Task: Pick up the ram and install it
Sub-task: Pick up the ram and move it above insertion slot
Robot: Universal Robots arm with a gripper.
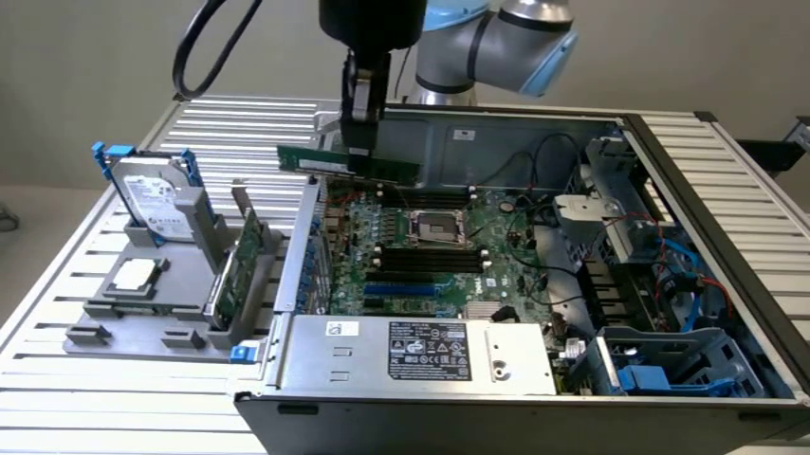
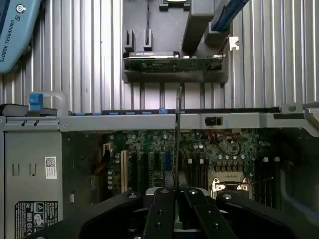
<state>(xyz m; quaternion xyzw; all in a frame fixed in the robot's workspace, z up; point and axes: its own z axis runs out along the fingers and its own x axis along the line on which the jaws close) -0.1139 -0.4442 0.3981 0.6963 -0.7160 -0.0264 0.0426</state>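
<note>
Ribbed metal table, with an open dark metal computer case on it. Inside the case are a green motherboard and a silver power supply box.

I read the black two-finger gripper as clamped on the long thin green ram stick. The stick is held level in the air over the case's 11 o'clock corner.

At 9 o'clock a grey fixture tray carries a silver hard drive, a square processor chip and a green expansion card.

Slatted metal table w/ two things directly on it: open PC case twd exterior view's right, grey parts holder just beside it, exterior view's left. Both flat on slats.
</note>
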